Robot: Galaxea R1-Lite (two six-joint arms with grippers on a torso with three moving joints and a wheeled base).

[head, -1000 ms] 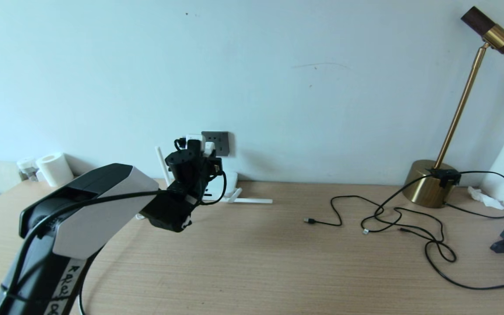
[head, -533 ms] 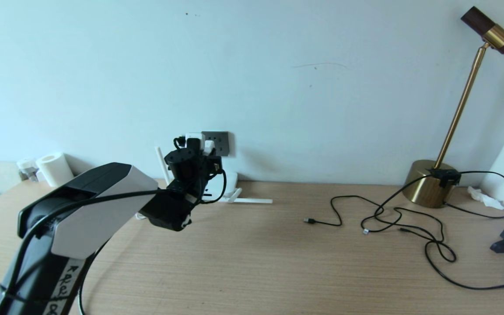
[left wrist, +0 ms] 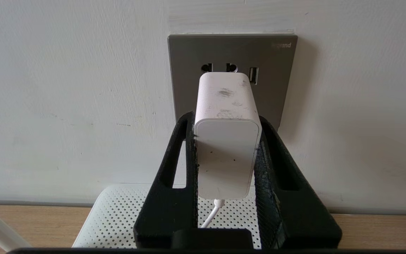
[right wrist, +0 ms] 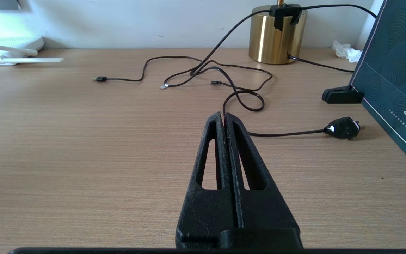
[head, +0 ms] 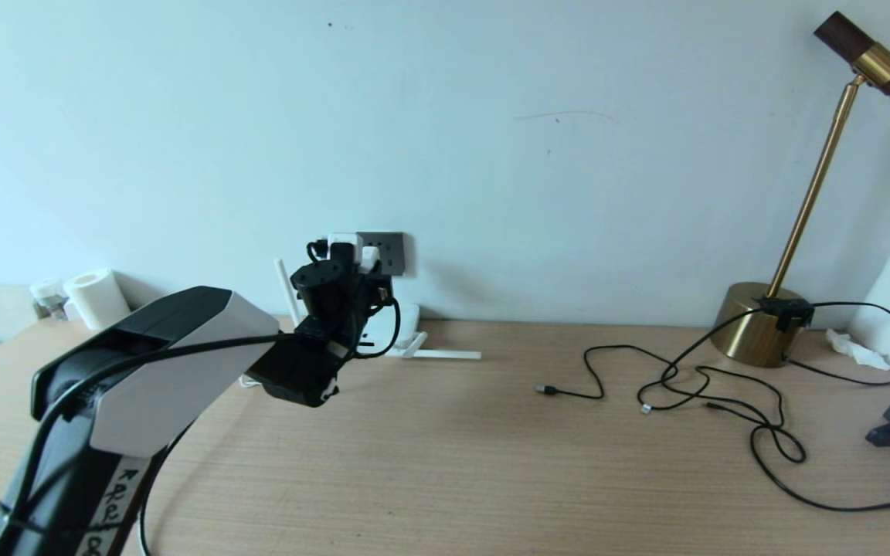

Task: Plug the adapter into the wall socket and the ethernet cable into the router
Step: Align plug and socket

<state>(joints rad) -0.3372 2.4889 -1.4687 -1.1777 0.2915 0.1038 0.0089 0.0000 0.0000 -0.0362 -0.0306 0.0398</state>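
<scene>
Step in hand: the 1st of 2, plugging the adapter [left wrist: 227, 141] into the wall socket [left wrist: 277, 77]; it looks close to done or just being pressed home.
Left gripper [left wrist: 226, 121]: raised at the wall on the left side of the bench [head: 491, 448], its fingers [left wrist: 273, 165] clamped on both sides of the adapter.
Adapter: a small white block, upright, its front end against the dark grey socket plate below the 2 upper pin holes. Whether its pins are fully seated cannot be told.
Cord: a thin white lead [left wrist: 211, 213] drops from the adapter's rear end between the fingers.
Router [left wrist: 118, 215]: flat white perforated box on the bench directly under the socket, against the wall; 1 stick antenna [head: 445, 355] lies flat on the bench to its right.
Ethernet cable: several black cables [head: 723, 401] lie tangled on the right half of the bench, well apart from the router; which is the ethernet cable cannot be told.
Right gripper [right wrist: 224, 118]: parked low over the right side of the bench, fingers pressed together on nothing.
Next move, as a judgement: a straight push to seat the adapter, then let go and back straight away from the wall.
Edges: the socket plate's rim frames the adapter closely; the router sits just below the fingers.
Open room: wide bare bench between the router and the cables. A brass lamp [head: 754, 332] stands at the far right.
</scene>
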